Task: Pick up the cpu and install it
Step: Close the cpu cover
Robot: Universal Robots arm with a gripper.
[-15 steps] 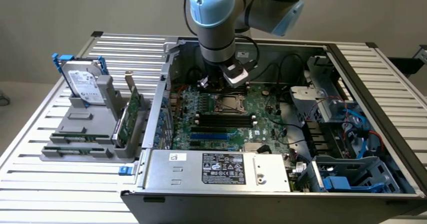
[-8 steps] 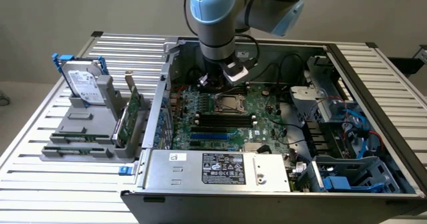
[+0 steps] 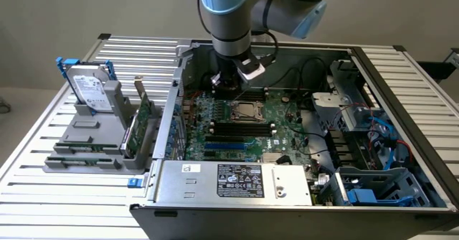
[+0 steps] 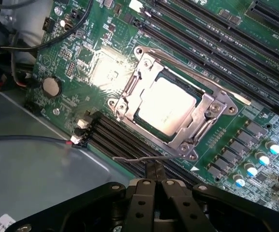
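Observation:
The cpu (image 4: pixel 166 106) is a flat silvery square lying inside the square metal socket frame (image 4: pixel 130 87) on the green motherboard (image 3: pixel 287 138). The frame's thin wire levers stand out on both sides. My gripper (image 4: pixel 155 168) is shut, its black fingers pressed together with nothing between them. It hovers a little off the board, beside the socket and over the dark memory slots. In the exterior view the gripper (image 3: pixel 223 88) hangs inside the open computer case, just behind the socket frame (image 3: pixel 244 111) and toward the exterior view's left.
A labelled silver hard drive (image 3: pixel 90 87) with blue handles stands upright in a grey holder on the slatted table, at the exterior view's left, with an expansion card (image 3: pixel 143 123) beside it. Case walls, black cables (image 3: pixel 298 76), drive cages (image 3: pixel 373 138) and the power supply (image 3: pixel 233 181) ring the board.

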